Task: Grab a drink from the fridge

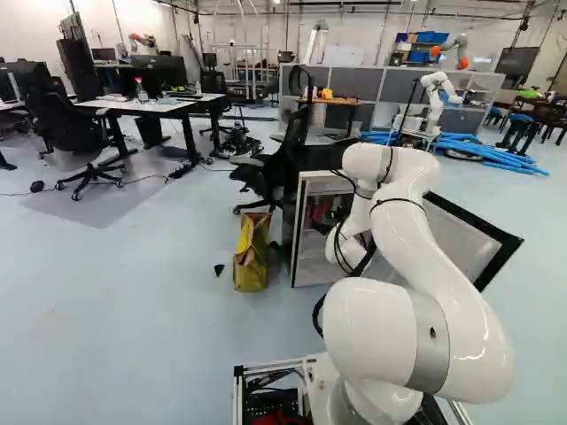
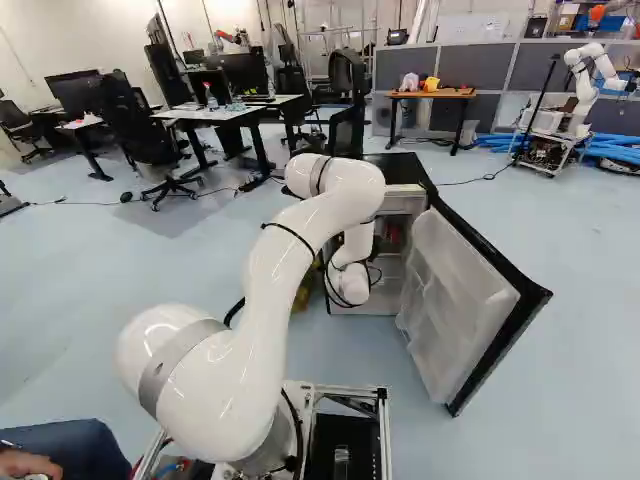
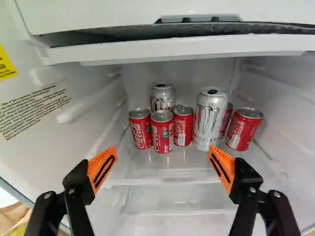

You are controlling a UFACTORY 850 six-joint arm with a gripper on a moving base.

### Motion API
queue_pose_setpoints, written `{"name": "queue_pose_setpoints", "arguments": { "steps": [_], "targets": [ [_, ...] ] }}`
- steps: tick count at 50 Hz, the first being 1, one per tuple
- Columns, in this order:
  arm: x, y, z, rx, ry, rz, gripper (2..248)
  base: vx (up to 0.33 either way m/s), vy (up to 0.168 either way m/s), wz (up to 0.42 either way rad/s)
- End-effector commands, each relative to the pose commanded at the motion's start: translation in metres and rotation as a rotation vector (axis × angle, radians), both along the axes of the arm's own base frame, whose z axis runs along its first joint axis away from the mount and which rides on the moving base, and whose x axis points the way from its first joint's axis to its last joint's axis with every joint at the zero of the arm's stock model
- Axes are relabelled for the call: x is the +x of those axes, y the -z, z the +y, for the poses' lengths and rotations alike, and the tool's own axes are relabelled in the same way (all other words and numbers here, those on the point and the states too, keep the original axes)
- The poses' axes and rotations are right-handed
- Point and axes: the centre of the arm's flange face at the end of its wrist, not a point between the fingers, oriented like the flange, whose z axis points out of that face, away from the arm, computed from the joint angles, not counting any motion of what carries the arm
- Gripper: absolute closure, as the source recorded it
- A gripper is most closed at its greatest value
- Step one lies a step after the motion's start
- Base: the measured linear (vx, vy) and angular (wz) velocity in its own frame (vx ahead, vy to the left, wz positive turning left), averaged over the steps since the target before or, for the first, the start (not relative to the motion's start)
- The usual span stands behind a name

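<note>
Gripper [image 1: 333, 215]: fingers wide apart, nothing between the orange pads [image 3: 102, 169]; no can touched.
Robot arm [image 1: 447, 292]: raised from its base joint and bent over, its wrist end lowered at the opening of the fridge [image 2: 402, 168], beside the open door [image 2: 455, 290].
Drinks: cans grouped upright on a shelf [image 3: 152, 173] inside the fridge, ahead of the gripper [image 3: 163, 149]; three red cans [image 3: 162, 132] side by side, a tall silver can [image 3: 209, 120] next to them, another red can [image 3: 244, 129] at the group's far end from the three.
Partly hidden: rear silver can [image 3: 162, 96], behind the three; narrow red can [image 3: 226, 120], behind the tall silver one; gripper, largely masked by the arm in both base views.
Cut off: yellow bag [image 1: 251, 257], only a corner in the wrist view.
</note>
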Motion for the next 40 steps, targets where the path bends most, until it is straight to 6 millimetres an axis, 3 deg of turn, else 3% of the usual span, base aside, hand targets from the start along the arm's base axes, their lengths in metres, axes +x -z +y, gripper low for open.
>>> {"name": "queue_pose_setpoints", "arguments": {
  "steps": [40],
  "targets": [
    [0.029, 0.016, -0.004, -0.023, 0.001, 0.008, 3, 0.0, 0.0, 0.0]
  ]
}}
